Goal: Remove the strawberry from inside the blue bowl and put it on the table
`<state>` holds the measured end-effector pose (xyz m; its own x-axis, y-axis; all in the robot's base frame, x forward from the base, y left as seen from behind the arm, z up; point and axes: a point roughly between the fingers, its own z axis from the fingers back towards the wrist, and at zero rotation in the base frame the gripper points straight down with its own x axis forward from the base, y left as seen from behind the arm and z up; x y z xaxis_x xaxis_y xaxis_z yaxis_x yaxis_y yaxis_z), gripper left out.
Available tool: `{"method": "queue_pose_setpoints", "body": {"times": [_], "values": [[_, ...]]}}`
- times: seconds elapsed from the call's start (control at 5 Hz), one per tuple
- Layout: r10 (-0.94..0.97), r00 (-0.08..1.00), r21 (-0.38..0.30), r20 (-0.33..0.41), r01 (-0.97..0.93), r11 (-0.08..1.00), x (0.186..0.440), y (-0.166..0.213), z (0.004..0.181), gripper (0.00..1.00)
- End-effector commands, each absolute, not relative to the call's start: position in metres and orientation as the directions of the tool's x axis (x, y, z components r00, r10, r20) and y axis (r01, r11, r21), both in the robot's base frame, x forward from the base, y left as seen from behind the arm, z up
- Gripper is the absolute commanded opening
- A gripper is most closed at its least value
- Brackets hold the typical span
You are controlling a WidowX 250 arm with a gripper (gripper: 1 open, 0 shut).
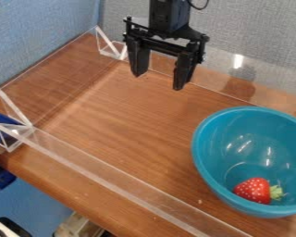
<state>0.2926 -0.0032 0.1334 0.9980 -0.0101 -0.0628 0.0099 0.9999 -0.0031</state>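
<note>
Table (126,120): reddish-brown wood grain, running out to the picture's left from the blue bowl. Low clear wall (119,183) along the near edge, passing in front of and to the left of the bowl.

Blue bowl (228,139): round, glossy inside, upright on the tabletop; right side cut off by the frame.

Black gripper (161,79): beyond the bowl and to its left in the picture, apart from it, fingers pointing down. Jaws wide, nothing held between them. Height over the wood: cannot tell.

Triangular clear bracket (14,127): well left of the bowl, at the table's corner.

Strawberry (252,191): red, green leaf toward picture right; inside the bowl, low down, toward its near side.
</note>
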Motion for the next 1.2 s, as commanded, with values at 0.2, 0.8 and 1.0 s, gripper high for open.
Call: {"method": "queue_pose_setpoints", "body": {"times": [0.2, 0.8, 1.0], "values": [[-0.007, 0.998, -0.014, -0.066, 0.006, 1.0, 0.296, 0.001, 0.131, 1.0], [-0.04, 0.999, -0.047, -0.027, 0.039, 0.998, 0.299, 0.002, 0.151, 1.0], [-0.044, 0.999, -0.043, -0.017, 0.043, 0.998, 0.298, 0.003, 0.156, 1.0]]}}
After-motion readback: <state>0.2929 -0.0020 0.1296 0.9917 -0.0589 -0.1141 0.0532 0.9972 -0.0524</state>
